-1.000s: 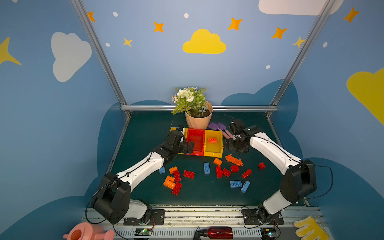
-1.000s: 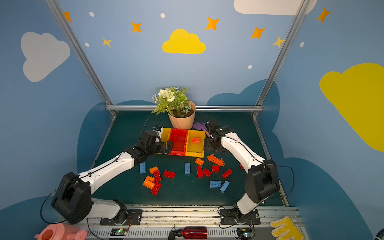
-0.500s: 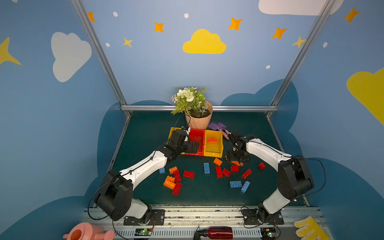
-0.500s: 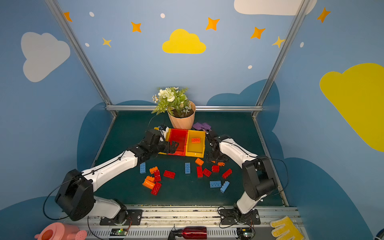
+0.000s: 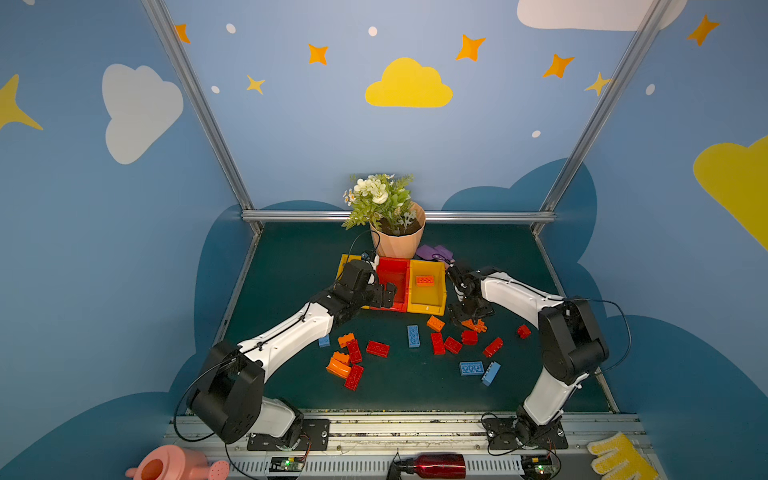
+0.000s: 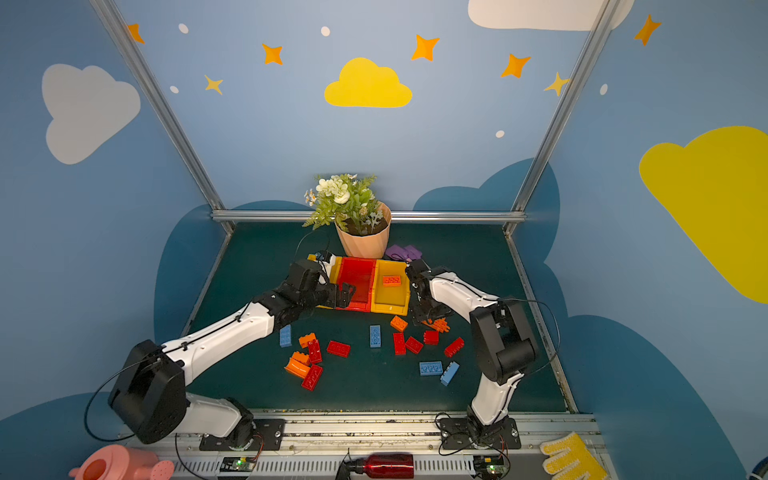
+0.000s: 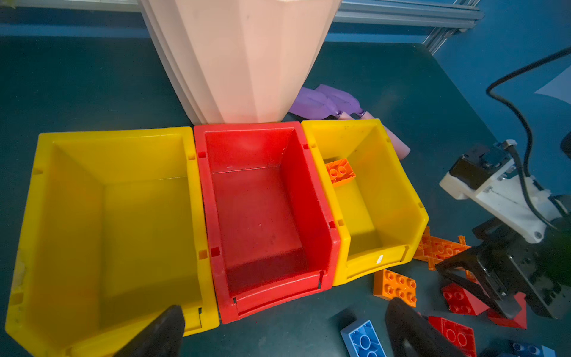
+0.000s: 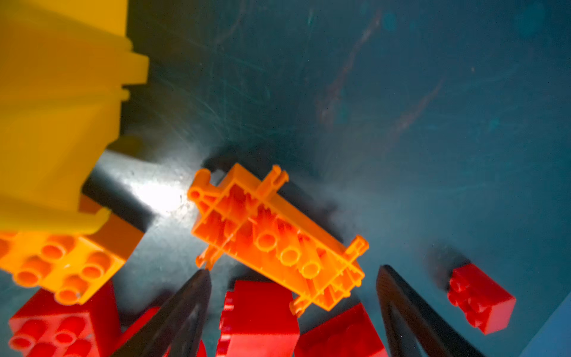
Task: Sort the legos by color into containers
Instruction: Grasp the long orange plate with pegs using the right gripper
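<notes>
My right pincer (image 8: 293, 272) is hanging open astride an upturned odd-shaped orange lego (image 8: 275, 238) that is lying on the bench (image 5: 291, 270), just beside the nearer yellow bin (image 7: 392, 185), which is holding one orange brick (image 7: 340, 171). My left pincer (image 7: 284, 306) is gaping wide before the red bin (image 7: 309, 201). Red, orange and blue legos (image 5: 377, 348) are lying scattered on the bench.

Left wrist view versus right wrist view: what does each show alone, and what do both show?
Left wrist only: the red open plastic bin, the empty yellow plastic bin beside it, the peach faceted flower pot, purple toy shovels, a light blue studded brick. Right wrist only: a small red studded brick lying apart. Both: the other yellow bin, the flat orange ribbed piece lying underside up, an orange studded brick, the open right gripper over that piece.
</notes>
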{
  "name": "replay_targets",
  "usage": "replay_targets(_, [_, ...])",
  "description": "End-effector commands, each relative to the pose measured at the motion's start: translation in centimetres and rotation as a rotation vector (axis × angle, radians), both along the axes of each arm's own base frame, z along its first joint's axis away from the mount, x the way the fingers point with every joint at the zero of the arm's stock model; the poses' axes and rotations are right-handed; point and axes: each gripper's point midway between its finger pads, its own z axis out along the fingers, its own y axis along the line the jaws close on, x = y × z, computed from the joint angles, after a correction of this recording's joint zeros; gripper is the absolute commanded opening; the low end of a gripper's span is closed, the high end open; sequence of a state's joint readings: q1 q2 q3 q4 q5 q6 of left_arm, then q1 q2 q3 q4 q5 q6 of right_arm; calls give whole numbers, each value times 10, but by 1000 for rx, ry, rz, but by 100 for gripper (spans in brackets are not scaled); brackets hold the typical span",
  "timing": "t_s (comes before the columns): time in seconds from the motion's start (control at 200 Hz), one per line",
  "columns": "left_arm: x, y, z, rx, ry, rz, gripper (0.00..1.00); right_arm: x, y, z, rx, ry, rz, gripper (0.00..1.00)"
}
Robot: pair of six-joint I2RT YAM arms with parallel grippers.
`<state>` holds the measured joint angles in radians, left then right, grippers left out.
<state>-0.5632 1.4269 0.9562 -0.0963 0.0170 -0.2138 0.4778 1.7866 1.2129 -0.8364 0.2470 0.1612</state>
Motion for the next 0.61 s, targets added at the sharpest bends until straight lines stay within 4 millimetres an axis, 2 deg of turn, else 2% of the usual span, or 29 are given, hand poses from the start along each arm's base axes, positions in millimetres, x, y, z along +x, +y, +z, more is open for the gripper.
replay_targets(0.0, [-1,6,5,21,-17,15,100,15,5,-6,0,-1,49,79])
replay_targets(0.16, [3,10,7,39,-27,38,100,22,0,-15,4,26,37,74])
replay_targets(0.43, [6,17,6,70,-38,66,100,30,-20,-24,24,41,-48,67])
replay_targets(0.601, [10,14,5,75,-34,60,100,29,-26,-20,57,48,-95,68])
